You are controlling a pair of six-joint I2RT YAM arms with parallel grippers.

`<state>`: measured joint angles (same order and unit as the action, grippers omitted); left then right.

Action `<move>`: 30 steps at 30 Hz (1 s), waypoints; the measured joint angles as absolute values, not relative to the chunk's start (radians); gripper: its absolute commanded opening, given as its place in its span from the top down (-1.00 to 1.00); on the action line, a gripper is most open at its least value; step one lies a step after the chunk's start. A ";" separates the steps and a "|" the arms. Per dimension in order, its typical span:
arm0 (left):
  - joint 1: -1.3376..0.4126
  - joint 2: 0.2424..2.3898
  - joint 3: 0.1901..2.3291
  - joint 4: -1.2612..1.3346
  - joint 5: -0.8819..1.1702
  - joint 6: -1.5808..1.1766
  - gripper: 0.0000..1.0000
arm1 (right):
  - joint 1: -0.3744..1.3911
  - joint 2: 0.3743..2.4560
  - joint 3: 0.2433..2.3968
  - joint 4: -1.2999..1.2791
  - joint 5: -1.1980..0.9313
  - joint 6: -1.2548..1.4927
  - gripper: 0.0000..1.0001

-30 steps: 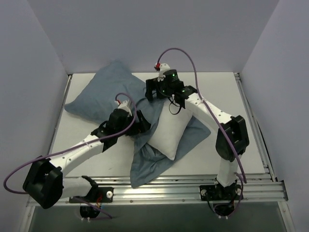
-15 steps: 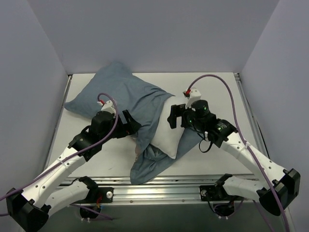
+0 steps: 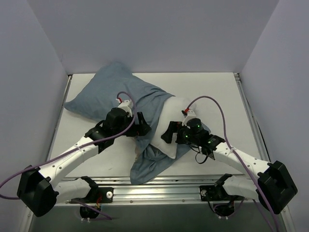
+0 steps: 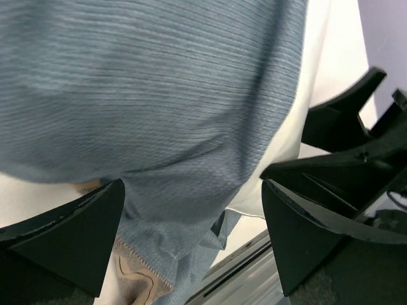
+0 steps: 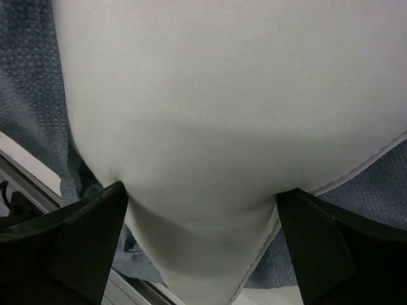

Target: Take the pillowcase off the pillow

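Note:
The blue pillowcase (image 3: 111,94) lies bunched from the back left to the table's front, still around part of the white pillow (image 3: 175,110), whose near half sticks out bare. My left gripper (image 3: 144,126) stands open at the case's edge beside the pillow. In the left wrist view the pillowcase (image 4: 159,95) fills the space between the wide fingers of the left gripper (image 4: 194,216), with a tan hem (image 4: 137,279) below. My right gripper (image 3: 166,135) is open over the pillow's near corner. In the right wrist view the pillow (image 5: 210,114) bulges between the spread fingers of the right gripper (image 5: 203,216).
A ribbed metal rail (image 3: 183,186) runs along the table's near edge, just past the case's hanging end. White walls close in the left, back and right sides. Bare white tabletop (image 3: 222,96) shows to the right of the pillow. Purple cables loop over both arms.
The right arm has swung from the pillow's far end down to its near corner. The pillow now lies flatter. The left gripper drew back left, then returned to the case's edge.

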<state>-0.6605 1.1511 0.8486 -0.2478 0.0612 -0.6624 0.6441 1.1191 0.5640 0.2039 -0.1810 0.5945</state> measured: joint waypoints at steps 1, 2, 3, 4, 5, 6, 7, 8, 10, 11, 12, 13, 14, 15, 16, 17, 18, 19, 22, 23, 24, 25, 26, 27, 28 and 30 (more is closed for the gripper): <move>-0.682 1.164 0.849 -0.234 0.057 -0.643 -0.94 | 0.644 1.132 0.551 0.241 -0.191 0.599 -0.67; -0.694 1.174 0.850 -0.228 0.057 -0.631 -0.94 | 0.644 1.141 0.545 0.260 -0.196 0.603 -0.51; -0.717 1.188 0.852 -0.224 0.050 -0.609 -0.94 | 0.644 1.153 0.535 0.289 -0.200 0.605 -0.30; -0.735 1.203 0.855 -0.222 0.041 -0.593 -0.94 | 0.644 1.164 0.530 0.309 -0.205 0.604 0.11; -0.750 1.216 0.857 -0.220 0.029 -0.580 -0.93 | 0.644 1.178 0.528 0.328 -0.209 0.599 0.31; -0.764 1.232 0.859 -0.220 0.018 -0.566 -0.88 | 0.644 1.187 0.528 0.342 -0.213 0.599 0.51; -0.773 1.246 0.861 -0.220 0.006 -0.558 -0.86 | 0.644 1.198 0.528 0.358 -0.216 0.596 0.82; -0.779 1.259 0.863 -0.221 -0.009 -0.547 -0.80 | 0.644 1.203 0.528 0.366 -0.217 0.593 0.97; -0.781 1.287 0.869 -0.226 -0.045 -0.536 -0.57 | 0.644 1.208 0.530 0.371 -0.221 0.585 1.00; -0.781 1.299 0.873 -0.229 -0.066 -0.531 -0.47 | 0.644 1.208 0.533 0.370 -0.222 0.581 1.00; -0.781 1.311 0.877 -0.233 -0.090 -0.527 -0.35 | 0.644 1.205 0.539 0.360 -0.222 0.575 1.00; -0.781 1.321 0.882 -0.240 -0.114 -0.524 -0.07 | 0.644 1.201 0.547 0.346 -0.221 0.569 1.00; -0.781 1.328 0.889 -0.250 -0.141 -0.524 0.07 | 0.644 1.192 0.558 0.324 -0.219 0.562 1.00; -0.782 1.334 0.897 -0.261 -0.171 -0.519 0.21 | 0.644 1.177 0.568 0.296 -0.213 0.554 1.00; -0.781 1.338 0.910 -0.277 -0.206 -0.520 0.46 | 0.644 1.157 0.582 0.265 -0.203 0.546 1.00; -0.781 1.341 0.923 -0.292 -0.237 -0.522 0.52 | 0.644 1.132 0.597 0.230 -0.191 0.539 1.00; -0.778 1.341 0.937 -0.305 -0.268 -0.524 0.55 | 0.645 1.096 0.620 0.180 -0.178 0.529 1.00; -0.774 1.342 0.951 -0.316 -0.302 -0.524 0.59 | 0.645 1.065 0.645 0.134 -0.163 0.520 1.00; -0.746 1.348 0.992 -0.348 -0.393 -0.551 0.63 | 0.642 0.967 0.738 -0.014 -0.134 0.496 1.00; -0.735 1.350 1.002 -0.356 -0.418 -0.566 0.63 | 0.640 0.939 0.774 -0.062 -0.126 0.488 1.00; -0.722 1.352 1.007 -0.361 -0.441 -0.581 0.63 | 0.636 0.915 0.810 -0.110 -0.121 0.480 1.00; -0.709 1.355 1.008 -0.364 -0.462 -0.599 0.63 | 0.629 0.892 0.844 -0.154 -0.116 0.471 1.00; -0.693 1.358 1.008 -0.370 -0.482 -0.624 0.63 | 0.622 0.872 0.879 -0.200 -0.110 0.463 1.00; -0.679 1.361 1.005 -0.372 -0.500 -0.642 0.63 | 0.613 0.855 0.910 -0.244 -0.106 0.454 1.00; -0.665 1.364 1.000 -0.370 -0.516 -0.661 0.63 | 0.603 0.839 0.937 -0.284 -0.103 0.445 1.00; -0.640 1.370 0.979 -0.360 -0.537 -0.705 0.63 | 0.581 0.810 0.991 -0.373 -0.100 0.428 1.00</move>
